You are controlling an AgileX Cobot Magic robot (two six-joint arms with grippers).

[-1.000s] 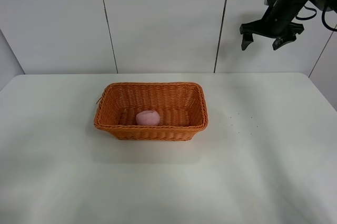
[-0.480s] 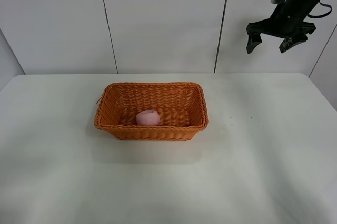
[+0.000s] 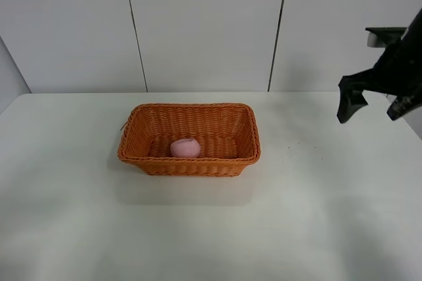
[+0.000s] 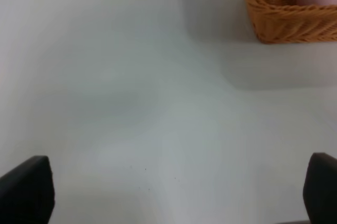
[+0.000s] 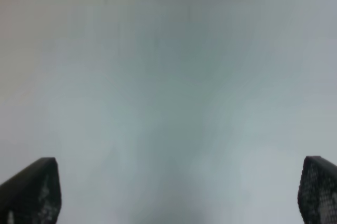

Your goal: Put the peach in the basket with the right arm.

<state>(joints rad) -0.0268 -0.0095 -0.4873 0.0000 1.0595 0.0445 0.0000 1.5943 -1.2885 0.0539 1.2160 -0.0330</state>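
Resting inside the basket [image 3: 189,140], the peach [image 3: 185,148]; right claw [image 3: 376,101] spread wide.

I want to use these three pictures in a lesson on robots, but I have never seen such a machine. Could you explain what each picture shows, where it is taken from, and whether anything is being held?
The machine has two jointed arms, each ending in a gripper, a pincer with fingers. The wide picture comes from a camera mounted high, looking down at a white table. On it stands an orange-brown woven basket, and a small pink peach lies inside. At the right edge, the black right gripper hangs in the air, open and empty, well away from the basket.

The other two pictures come from cameras on the arms' wrists. The left gripper shows only as two dark fingertips, wide apart, with a basket corner and the peach beyond. The right wrist picture shows two spread fingertips and a blurred pale surface. Nothing is held.
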